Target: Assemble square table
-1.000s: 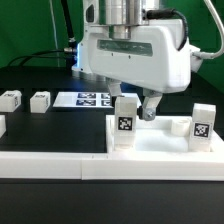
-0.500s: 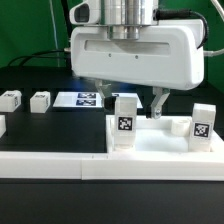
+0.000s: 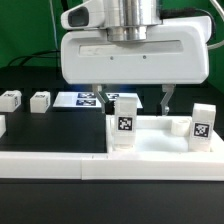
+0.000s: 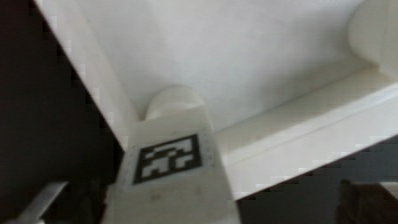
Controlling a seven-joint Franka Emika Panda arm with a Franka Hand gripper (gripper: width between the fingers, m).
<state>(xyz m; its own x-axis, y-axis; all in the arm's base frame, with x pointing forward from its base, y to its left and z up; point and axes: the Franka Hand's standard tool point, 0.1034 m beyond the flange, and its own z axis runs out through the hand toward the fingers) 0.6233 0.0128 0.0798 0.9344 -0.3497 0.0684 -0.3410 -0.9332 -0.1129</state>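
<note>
Far on the exterior view's left, the first loose leg and second loose leg sat on the dark surface, well apart from the tool. Next came the marker board. The tabletop held the front leg upright at a corner, directly under the tool, whose jaws stood wide apart, gripping nothing. The right leg stood at another corner.

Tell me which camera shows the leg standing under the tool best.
The exterior view: the whole leg stands upright on the tabletop, tag facing the camera, below the open tool. The wrist view shows that leg only close up and blurred, one end out of frame.
</note>
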